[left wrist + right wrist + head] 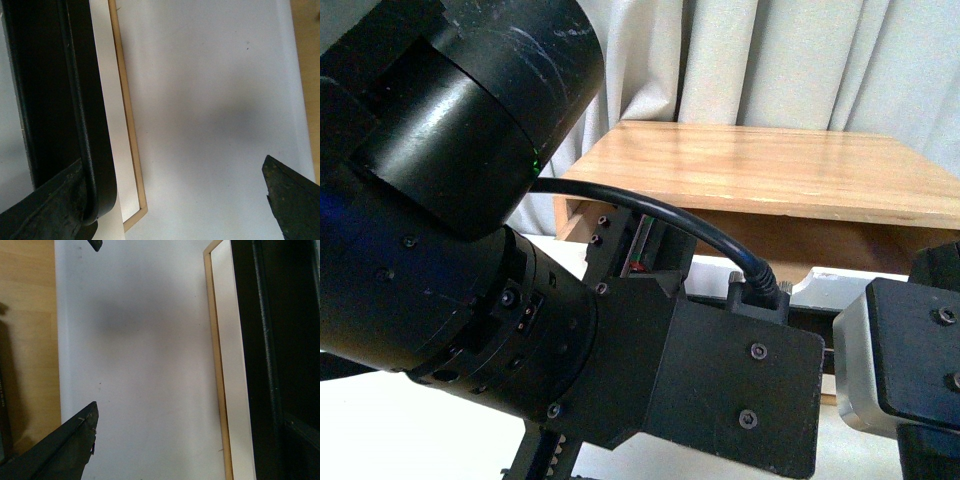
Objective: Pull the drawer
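Note:
The drawer (840, 284) shows in the front view only as a strip of white front with a half-round notch, under the wooden cabinet top (760, 165). My two arms hide most of its handle there. Close in the left wrist view, the white tabletop fills most of the gap of my open left gripper (172, 180). One of its fingers (45, 210) lies over a long black band (60, 100); I cannot tell whether that is the handle. Nothing is held in my right gripper (95, 325), which stands open mostly over the same white tabletop (145, 365).
My left arm (470, 250) fills the left of the front view, with a black cable (700, 235) arching over its wrist. The right arm's wrist (905, 370) is at the right edge. A pale curtain (770, 60) hangs behind the cabinet. A wooden edge strip (131, 130) borders the white front.

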`<state>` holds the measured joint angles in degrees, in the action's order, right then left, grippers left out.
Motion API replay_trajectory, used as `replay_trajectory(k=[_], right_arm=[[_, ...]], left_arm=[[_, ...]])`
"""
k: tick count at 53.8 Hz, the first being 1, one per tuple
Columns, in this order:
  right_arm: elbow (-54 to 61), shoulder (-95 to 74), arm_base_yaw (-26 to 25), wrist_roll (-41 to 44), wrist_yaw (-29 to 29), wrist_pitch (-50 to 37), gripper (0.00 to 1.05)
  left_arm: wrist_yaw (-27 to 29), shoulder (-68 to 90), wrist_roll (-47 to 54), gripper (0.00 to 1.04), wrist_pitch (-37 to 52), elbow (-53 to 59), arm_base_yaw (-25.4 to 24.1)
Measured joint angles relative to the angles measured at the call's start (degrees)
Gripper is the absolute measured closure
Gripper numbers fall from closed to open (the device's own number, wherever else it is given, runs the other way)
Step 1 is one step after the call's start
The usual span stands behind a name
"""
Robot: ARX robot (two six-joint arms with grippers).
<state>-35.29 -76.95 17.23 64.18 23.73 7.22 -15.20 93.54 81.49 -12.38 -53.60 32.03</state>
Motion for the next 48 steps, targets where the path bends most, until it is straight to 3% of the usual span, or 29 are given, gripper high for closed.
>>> replay_trajectory(k=[14, 31, 40, 48], right_arm=[[1.4, 0.7, 0.0, -1.2, 1.9, -2.6, 0.09], [4.4, 8.2, -4.5, -9.5, 11.2, -7.9, 0.09], [7.7, 13.5, -8.2, -13.1, 11.3, -12.2, 0.09], [10.8, 18.0, -11.1, -19.3, 9.4, -18.2, 0.09]], left_arm=[[-1.1, -1.7, -0.2, 0.06, 3.9, 2.8, 0.0], [-6.4, -6.6, -7.9, 0.06, 15.6, 8.8, -0.5], [-5.5, -11.2, -16.5, 0.06, 26.2, 11.3, -1.9], [-1.0, -14.7, -26.0, 0.06, 35.5, 14.0, -4.2]])
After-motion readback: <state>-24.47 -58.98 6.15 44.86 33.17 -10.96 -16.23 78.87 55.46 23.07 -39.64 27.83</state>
